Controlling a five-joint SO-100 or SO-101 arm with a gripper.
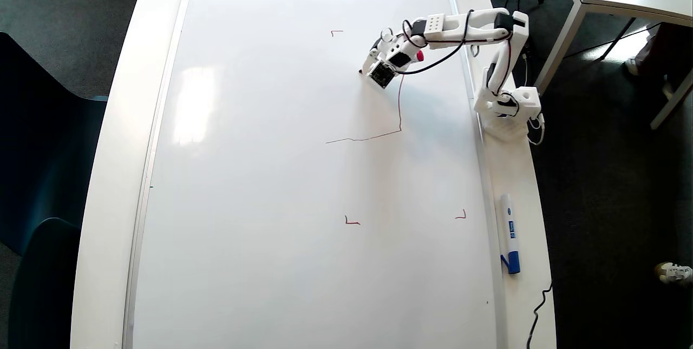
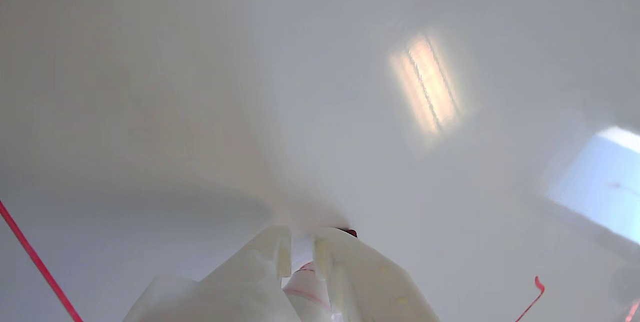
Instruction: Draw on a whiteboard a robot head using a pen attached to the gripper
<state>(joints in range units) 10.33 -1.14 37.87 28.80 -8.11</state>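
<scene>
White tabletop (image 1: 116, 138) fills most of the overhead view, with dark floor around it and the whiteboard (image 1: 260, 176) lying on it, its thin silver frame running close to the table's long edges. The arm's base is fixed to the table's right edge beyond the board's frame, and the arm reaches over the board's upper right part. Its gripper (image 1: 367, 66) points down at the board near the top end of the robot head (image 1: 400, 116), which so far is only a thin red line running down from the gripper and then bending left in a wobbly stroke. In the wrist view the two white fingers (image 2: 280, 257) are closed on the pen (image 2: 302, 247), whose red tip touches the glossy surface. Three small red corner marks (image 1: 352, 222) show on the board. A white-and-blue marker (image 1: 509, 232) lies on the table's right rim, just beside the frame.
</scene>
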